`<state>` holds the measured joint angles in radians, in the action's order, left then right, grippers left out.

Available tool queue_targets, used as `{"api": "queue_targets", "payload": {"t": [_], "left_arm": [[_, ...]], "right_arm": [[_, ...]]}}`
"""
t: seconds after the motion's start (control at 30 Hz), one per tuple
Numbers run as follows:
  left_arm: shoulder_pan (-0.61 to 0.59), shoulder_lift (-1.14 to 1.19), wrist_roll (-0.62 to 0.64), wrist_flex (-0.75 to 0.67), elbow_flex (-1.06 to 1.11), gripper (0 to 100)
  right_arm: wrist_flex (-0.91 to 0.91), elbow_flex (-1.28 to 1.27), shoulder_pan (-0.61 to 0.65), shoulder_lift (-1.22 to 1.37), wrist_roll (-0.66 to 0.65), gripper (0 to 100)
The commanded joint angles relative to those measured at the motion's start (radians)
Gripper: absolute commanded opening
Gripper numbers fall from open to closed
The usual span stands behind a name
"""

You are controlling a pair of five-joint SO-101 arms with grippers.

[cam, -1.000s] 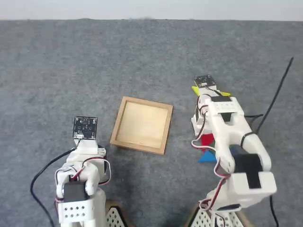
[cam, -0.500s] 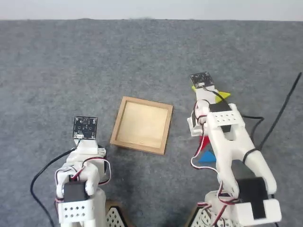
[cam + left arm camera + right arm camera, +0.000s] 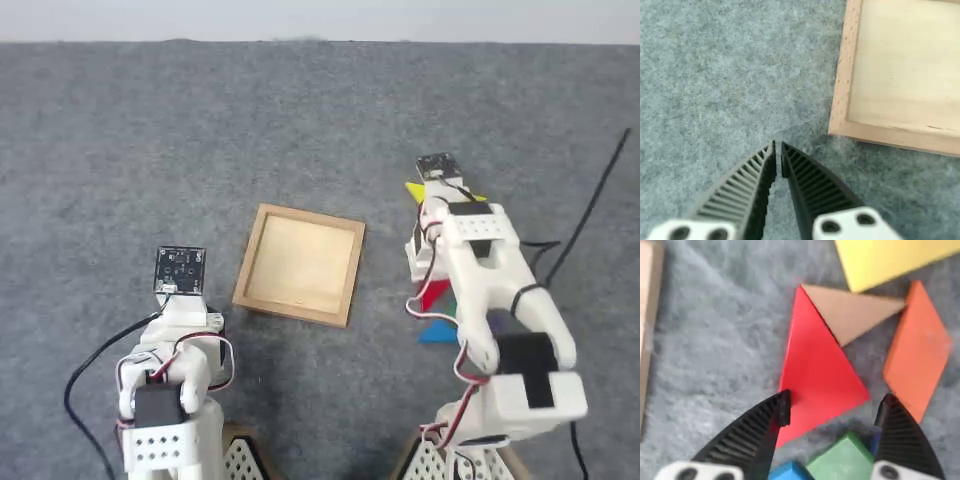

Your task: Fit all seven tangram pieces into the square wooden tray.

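right pincer (image 3: 835, 407) shifted sideways, spread over flat red triangle (image 3: 815, 370)

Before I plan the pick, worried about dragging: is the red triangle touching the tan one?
Touching. Right wrist view: tan triangle lies flush against red triangle, no gap.
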<state>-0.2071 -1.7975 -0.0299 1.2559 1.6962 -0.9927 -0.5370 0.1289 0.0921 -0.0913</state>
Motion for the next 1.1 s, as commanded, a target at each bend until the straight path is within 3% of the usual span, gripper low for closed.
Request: {"api": "queue_targets", "payload": {"t": [0.0, 0.47, 0.77, 0.93, 1.07], "left_arm": [[-0.005, -0.018, 0.017, 0.005, -0.013, 2], [-0.005, -0.018, 0.017, 0.005, -0.013, 2], [-0.005, -0.018, 0.017, 0.005, -0.013, 2], [-0.005, -0.018, 0.017, 0.005, -0.013, 2], [-0.005, -0.018, 0.017, 0.005, -0.013, 2]], "right_arm": [[-0.012, 0.058, -0.010, 0.065, -0.015, 29.2], [-0.056, 0.060, 0.127, 0.077, -0.017, 29.1], [-0.068, 0.060, 0.122, 0.079, -0.018, 28.8], [-0.068, 0.055, 0.122, 0.079, -0.012, 19.9], [-0.067, 0.055, 0.120, 0.073, -0.009, 19.4]]}}
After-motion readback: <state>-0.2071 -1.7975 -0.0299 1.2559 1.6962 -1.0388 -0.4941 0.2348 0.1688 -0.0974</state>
